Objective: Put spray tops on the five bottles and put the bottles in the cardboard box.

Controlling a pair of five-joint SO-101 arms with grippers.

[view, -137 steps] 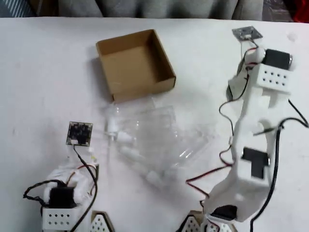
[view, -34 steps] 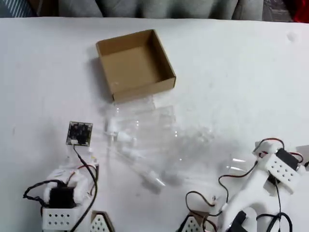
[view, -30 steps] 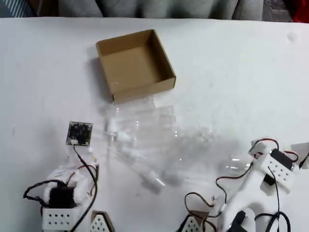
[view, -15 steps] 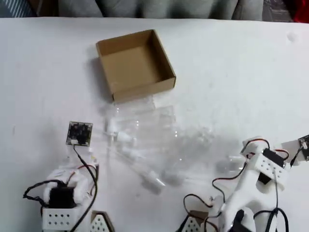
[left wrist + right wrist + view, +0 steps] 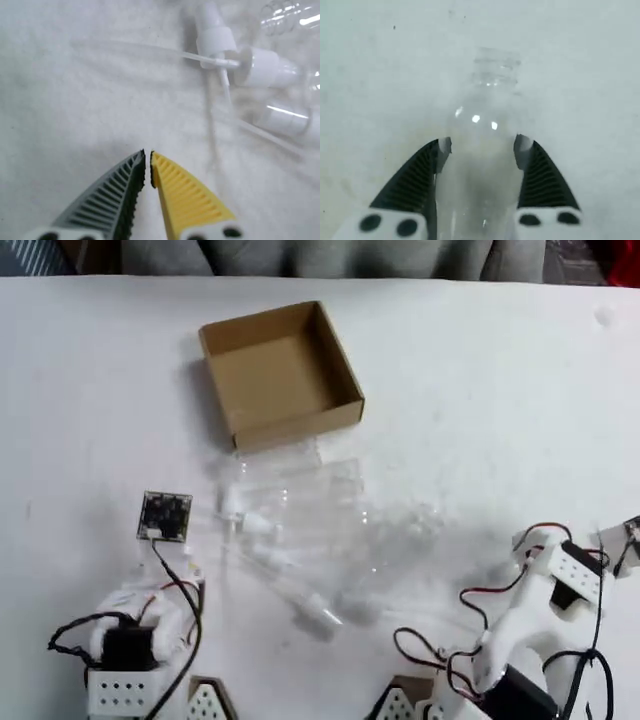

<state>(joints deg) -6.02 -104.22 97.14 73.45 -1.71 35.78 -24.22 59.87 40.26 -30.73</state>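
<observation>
Currently the right gripper (image 5: 481,145), at the near right of the table (image 5: 500,390), clasps an uncapped clear bottle (image 5: 487,115) by its body. The left gripper (image 5: 147,157), jaws nearly touching and empty, faces loose spray tops (image 5: 215,37). A pile of bottles (image 5: 320,530) lies between it and the far cardboard box (image 5: 300,425).

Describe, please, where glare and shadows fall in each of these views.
High view: the clear bottles barely stand out from the white table, marked by small glints. Left wrist view: the spray tops cast soft shadows, and a white cap carries a glare streak. Right wrist view: bright specks sit on the bottle at the right gripper.
</observation>
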